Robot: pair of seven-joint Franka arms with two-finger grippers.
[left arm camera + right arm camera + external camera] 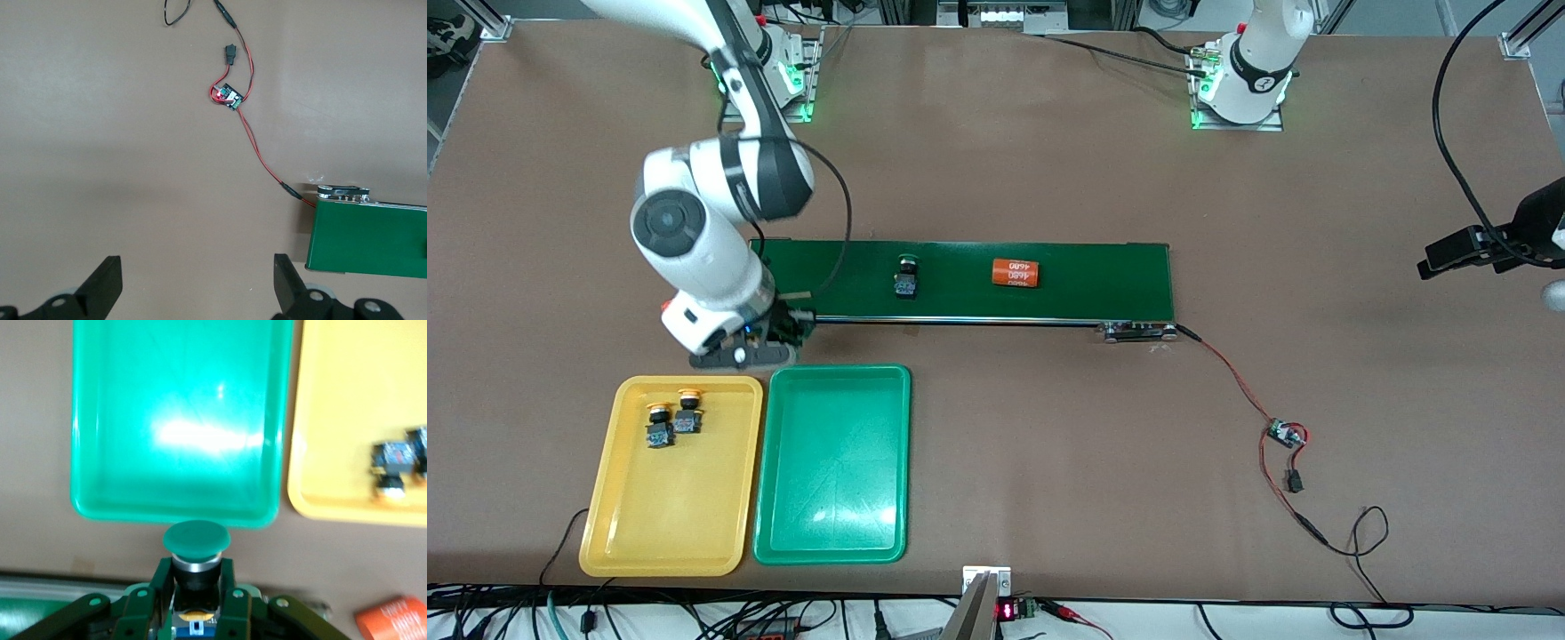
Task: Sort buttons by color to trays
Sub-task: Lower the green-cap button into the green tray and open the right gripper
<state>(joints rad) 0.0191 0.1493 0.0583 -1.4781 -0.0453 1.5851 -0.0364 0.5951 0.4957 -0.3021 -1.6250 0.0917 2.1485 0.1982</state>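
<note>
A green-capped button [197, 550] sits clamped in the right tool [195, 613], cap outward, at mid-left of the front view between the conveyor belt [960, 280] and the still-empty green tray [831, 462], apparently poised for delivery there. Both yellow-capped buttons [674, 418] already lie in the yellow tray [667, 507] at lower left, while a second green button [907, 276] and an orange cylinder [1016, 272] wait on the belt. The left tool [193, 287], fingers spread and empty, waits over bare counter [1049, 462] at the frame's right edge.

The green tray [833, 467] at lower centre of the frame is open for me; the yellow tray [671, 524] beside it carries two buttons [673, 420] in its upper part.
</note>
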